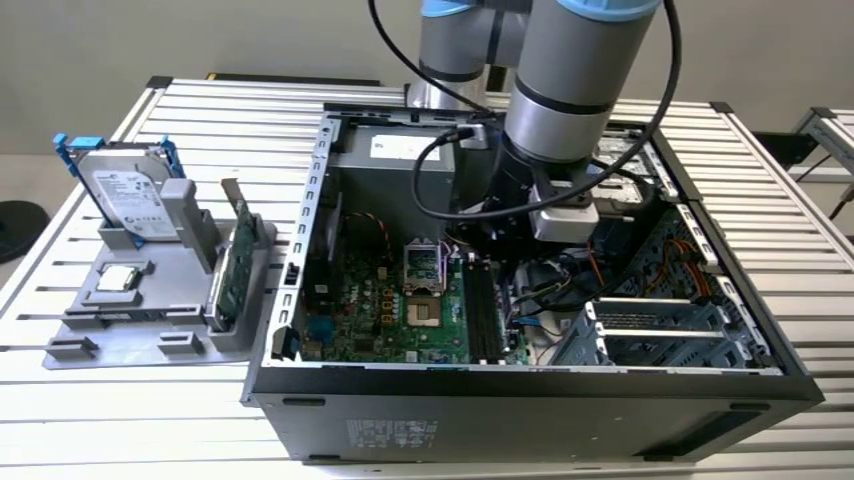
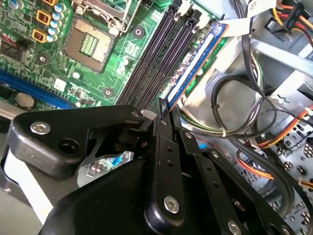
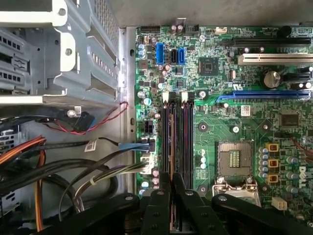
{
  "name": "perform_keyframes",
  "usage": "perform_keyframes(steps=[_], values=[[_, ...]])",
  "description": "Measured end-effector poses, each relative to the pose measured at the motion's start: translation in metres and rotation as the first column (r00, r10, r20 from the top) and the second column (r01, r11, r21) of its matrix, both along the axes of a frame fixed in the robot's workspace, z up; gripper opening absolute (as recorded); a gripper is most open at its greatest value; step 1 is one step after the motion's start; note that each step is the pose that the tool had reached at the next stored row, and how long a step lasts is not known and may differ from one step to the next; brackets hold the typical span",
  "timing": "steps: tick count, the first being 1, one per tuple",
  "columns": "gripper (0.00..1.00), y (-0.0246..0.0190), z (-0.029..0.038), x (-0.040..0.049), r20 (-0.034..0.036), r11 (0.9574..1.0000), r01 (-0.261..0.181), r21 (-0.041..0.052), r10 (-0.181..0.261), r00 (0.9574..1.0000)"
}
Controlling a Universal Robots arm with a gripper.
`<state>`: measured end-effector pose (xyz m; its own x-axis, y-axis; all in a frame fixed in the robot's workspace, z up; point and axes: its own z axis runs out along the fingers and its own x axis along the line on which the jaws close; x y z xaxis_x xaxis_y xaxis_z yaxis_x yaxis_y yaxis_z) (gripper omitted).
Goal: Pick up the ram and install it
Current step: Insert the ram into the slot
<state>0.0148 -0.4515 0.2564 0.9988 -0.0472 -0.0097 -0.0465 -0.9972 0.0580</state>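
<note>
Silver arm (image 1: 561, 115), blue joint caps (image 1: 607, 8), black cable (image 1: 424, 175), black screw-studded tool (image 2: 164, 105)

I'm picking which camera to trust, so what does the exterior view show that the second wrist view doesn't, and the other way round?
Exterior: the hard drive and green card on the tray beside the case. Second wrist: the gripper pinching the middle of the ram at the slots. Shared: the motherboard, CPU socket and slots.

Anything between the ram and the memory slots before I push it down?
Nothing visible does. The gripper holds the ram edge-down right along the dark memory slots, which look bare. The cables lie beside them, not under the stick.
</note>
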Motion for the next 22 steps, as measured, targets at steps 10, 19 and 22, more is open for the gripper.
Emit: perform_keyframes(steps=[10,19,22], values=[[0.0,-0.0014,-0.0174,0.0005,0.0,1.0,0.008,-0.0002,-0.008,1.0],[0.0,-0.0021,-0.0192,0.001,0.0,1.0,0.009,-0.0004,-0.009,1.0],[0.0,-0.003,-0.0202,0.0013,0.0,1.0,0.009,-0.0006,-0.009,1.0]])
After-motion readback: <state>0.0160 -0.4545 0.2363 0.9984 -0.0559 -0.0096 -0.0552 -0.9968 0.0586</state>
